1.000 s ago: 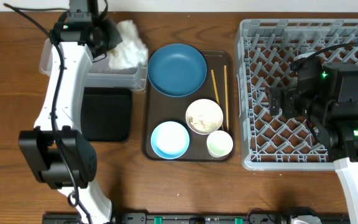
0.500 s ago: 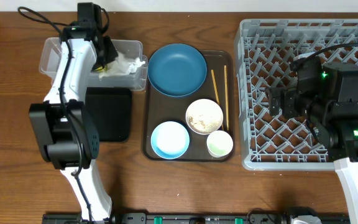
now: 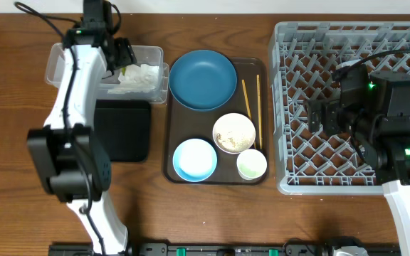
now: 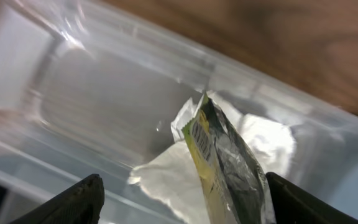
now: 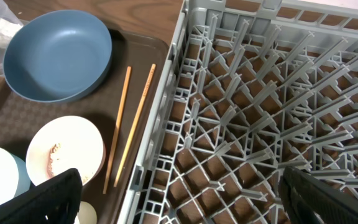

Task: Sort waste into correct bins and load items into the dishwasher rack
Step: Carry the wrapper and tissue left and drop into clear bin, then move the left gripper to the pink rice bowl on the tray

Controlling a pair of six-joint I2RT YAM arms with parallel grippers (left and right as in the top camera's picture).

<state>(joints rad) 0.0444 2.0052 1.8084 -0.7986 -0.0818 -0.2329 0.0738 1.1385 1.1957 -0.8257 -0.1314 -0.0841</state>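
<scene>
My left gripper point(image 3: 119, 57) hangs open over the clear tub point(image 3: 57, 58) at the back left. In the left wrist view its black fingers point(image 4: 73, 202) stand wide apart, and the yellow-green wrapper point(image 4: 219, 162) stands loose between them on the crumpled white tissue point(image 4: 166, 180). Both lie inside the tub point(image 4: 104, 93). My right gripper point(image 3: 320, 114) is open and empty above the left part of the grey rack point(image 3: 354, 43). On the brown tray point(image 3: 178, 174) sit the dark-blue bowl point(image 3: 202, 80), the cream bowl point(image 3: 233, 133) with rice, the light-blue bowl point(image 3: 194, 159), the white cup point(image 3: 251, 165) and two chopsticks point(image 3: 246, 99).
The black tray point(image 3: 122, 130) lies just in front of the clear tub, left of the brown tray. In the right wrist view the rack's wall point(image 5: 166, 93) runs beside the chopsticks point(image 5: 118, 127). Bare wooden table point(image 3: 212, 213) shows along the front.
My left gripper has opened and let go of the wrapper and tissue, which have dropped from the tub's far right corner into the tub. The right arm has not moved.
</scene>
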